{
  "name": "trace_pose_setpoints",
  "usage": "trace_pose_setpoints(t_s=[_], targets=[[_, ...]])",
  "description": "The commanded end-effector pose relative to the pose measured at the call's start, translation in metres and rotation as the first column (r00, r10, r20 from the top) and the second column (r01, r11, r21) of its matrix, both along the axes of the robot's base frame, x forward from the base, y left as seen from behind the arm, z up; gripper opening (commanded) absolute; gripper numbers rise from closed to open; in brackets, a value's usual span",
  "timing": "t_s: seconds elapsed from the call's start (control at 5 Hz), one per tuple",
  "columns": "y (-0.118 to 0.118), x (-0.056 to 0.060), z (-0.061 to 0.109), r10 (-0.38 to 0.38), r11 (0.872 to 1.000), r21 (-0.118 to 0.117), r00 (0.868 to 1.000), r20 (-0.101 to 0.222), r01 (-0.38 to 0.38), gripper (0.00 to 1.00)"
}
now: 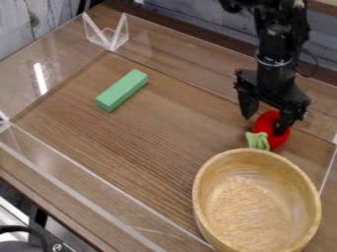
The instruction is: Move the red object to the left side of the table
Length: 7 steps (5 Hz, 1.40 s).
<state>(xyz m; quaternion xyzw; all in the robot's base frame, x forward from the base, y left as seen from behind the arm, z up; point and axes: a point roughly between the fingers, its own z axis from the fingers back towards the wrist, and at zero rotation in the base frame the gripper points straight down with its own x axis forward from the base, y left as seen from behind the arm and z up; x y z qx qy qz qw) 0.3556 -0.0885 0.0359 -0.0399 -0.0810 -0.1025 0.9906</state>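
The red object (267,124), a small rounded toy fruit with a light green leafy end (257,141), lies on the right side of the table (158,138), just behind the wooden bowl. My gripper (270,116) has come straight down over it, open, with one dark finger on each side of the fruit. The fingers (247,106) straddle it without pressing on it, and the gripper hides part of the fruit's top.
A large wooden bowl (257,205) fills the near right corner, close to the fruit. A green rectangular block (121,90) lies on the left half. Low clear acrylic walls (53,167) border the tabletop, with a folded clear piece (105,32) at the back left.
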Motion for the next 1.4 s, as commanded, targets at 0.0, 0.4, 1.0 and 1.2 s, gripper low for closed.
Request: trace_pose_setpoints(t_s=[0.0, 0.4, 1.0, 1.2], targets=[[-0.002, 0.012, 0.011, 0.006, 1.000, 0.000, 0.999, 0.048, -0.006, 0.00], [0.015, 0.011, 0.023, 0.020, 1.000, 0.004, 0.998, 0.057, -0.020, 0.00], [0.103, 0.011, 0.049, 0.154, 0.987, 0.027, 0.983, 0.099, -0.157, 0.00], [0.075, 0.010, 0.041, 0.108, 0.994, 0.024, 0.990, 0.092, -0.111, 0.00]])
